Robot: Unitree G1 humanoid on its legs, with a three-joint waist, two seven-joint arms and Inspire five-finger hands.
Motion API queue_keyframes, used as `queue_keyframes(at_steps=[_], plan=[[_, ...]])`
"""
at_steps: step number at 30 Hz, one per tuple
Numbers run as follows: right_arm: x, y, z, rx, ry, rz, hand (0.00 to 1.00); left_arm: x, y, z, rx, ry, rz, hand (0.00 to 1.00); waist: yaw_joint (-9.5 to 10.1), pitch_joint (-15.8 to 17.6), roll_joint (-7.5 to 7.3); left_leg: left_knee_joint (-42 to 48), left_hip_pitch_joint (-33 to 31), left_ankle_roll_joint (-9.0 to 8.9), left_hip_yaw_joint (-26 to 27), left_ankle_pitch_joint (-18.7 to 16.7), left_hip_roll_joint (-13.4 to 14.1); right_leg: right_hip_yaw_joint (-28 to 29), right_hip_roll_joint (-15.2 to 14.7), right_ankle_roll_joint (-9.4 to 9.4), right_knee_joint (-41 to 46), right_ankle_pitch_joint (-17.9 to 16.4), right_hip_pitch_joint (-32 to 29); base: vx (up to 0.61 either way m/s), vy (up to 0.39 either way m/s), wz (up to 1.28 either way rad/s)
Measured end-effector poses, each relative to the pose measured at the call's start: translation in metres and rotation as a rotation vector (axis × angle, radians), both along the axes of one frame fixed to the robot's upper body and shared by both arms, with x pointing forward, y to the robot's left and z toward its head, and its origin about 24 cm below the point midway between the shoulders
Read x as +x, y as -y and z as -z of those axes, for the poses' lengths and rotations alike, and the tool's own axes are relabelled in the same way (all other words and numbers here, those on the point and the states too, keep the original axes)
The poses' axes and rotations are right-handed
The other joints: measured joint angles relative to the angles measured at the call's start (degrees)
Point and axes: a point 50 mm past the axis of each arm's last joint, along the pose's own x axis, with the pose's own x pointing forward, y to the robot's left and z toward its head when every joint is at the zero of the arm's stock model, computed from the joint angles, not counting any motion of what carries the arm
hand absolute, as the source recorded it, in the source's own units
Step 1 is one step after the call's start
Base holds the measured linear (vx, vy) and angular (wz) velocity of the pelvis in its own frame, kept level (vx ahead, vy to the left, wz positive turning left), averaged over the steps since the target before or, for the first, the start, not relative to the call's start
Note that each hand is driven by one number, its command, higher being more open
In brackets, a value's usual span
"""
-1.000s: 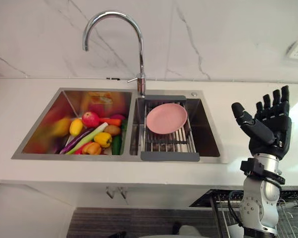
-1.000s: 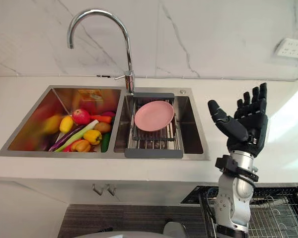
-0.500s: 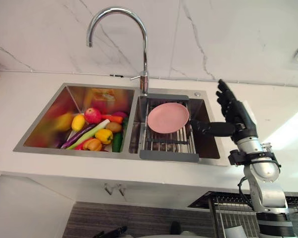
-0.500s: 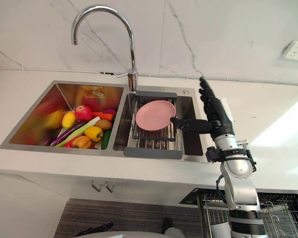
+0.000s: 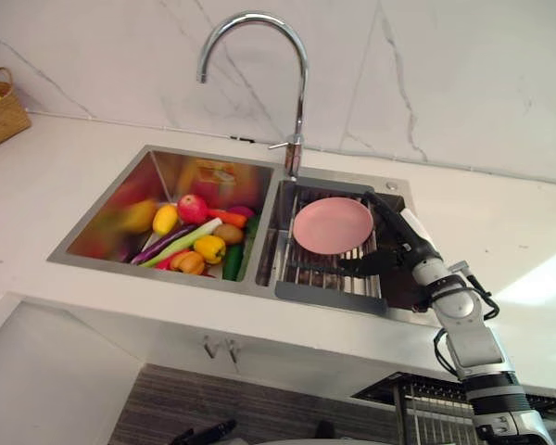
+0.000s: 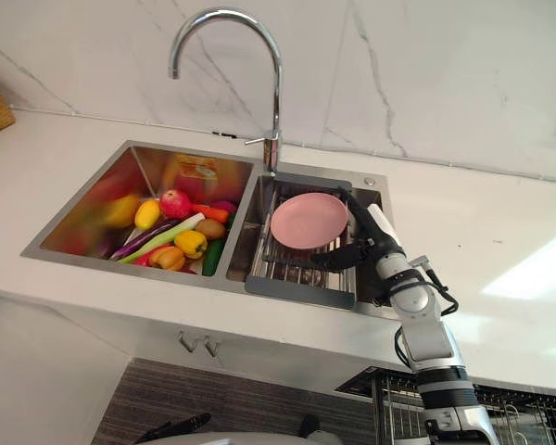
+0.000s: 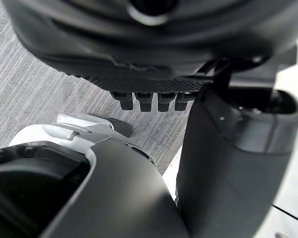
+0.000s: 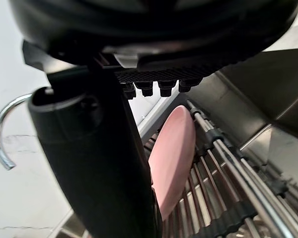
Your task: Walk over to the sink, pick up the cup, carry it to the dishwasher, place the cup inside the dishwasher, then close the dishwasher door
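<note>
holding our right hand [image 6: 367, 239] in the sink [image 6: 79, 213], fingers [image 6: 355, 209] straight, thumb [image 6: 338, 257] spread, just beside the pink plate [image 6: 306, 220] on the rack [image 6: 301, 291]

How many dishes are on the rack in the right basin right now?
1: a pink plate leaning on the rack in the right basin, just left of the right hand. The hand covers part of the basin, so something small may be hidden.

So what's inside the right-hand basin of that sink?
A dish rack with a pink plate leaning on its bars, and the right hand, open, reaching in beside the plate. The basin floor under the rack and behind the hand is covered.
</note>
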Motion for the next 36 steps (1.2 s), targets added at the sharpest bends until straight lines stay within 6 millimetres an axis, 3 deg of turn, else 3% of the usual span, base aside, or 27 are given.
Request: queue_keyframes(at_steps=[6, 17, 36], plan=[[0.005, 0.002, 0.010, -0.117, -0.031, 0.042, 1.00, -0.002, -0.001, -0.001, 0.002, 0.008, 0.000, 1.00, 0.26, 0.24, -0.70, -0.98, -0.11, 0.40, -1.92, 1.17, -0.77, -1.82, -0.77, 0.09, -0.01, -0.07, 0.70, -0.04, 0.014, 0.16], [0.014, 0.004, 0.011, -0.237, -0.005, 0.117, 1.00, 0.004, -0.004, -0.005, 0.019, 0.034, 0.018, 1.00, 1.82, 0.71, -1.62, -2.23, -0.41, 0.86, -3.66, 2.33, -1.41, -3.44, -1.39, 0.17, 0.00, -0.09, 0.75, -0.01, 0.021, 0.09], [0.027, 0.004, 0.017, -0.414, 0.011, 0.210, 1.00, 0.011, -0.006, -0.008, 0.067, 0.051, 0.122, 1.00, 2.78, 0.95, -1.64, -2.51, -0.79, 1.35, -5.25, 2.66, -2.37, -4.92, -2.40, 0.82, 0.01, -0.12, 1.07, 0.00, 0.017, 0.03]])
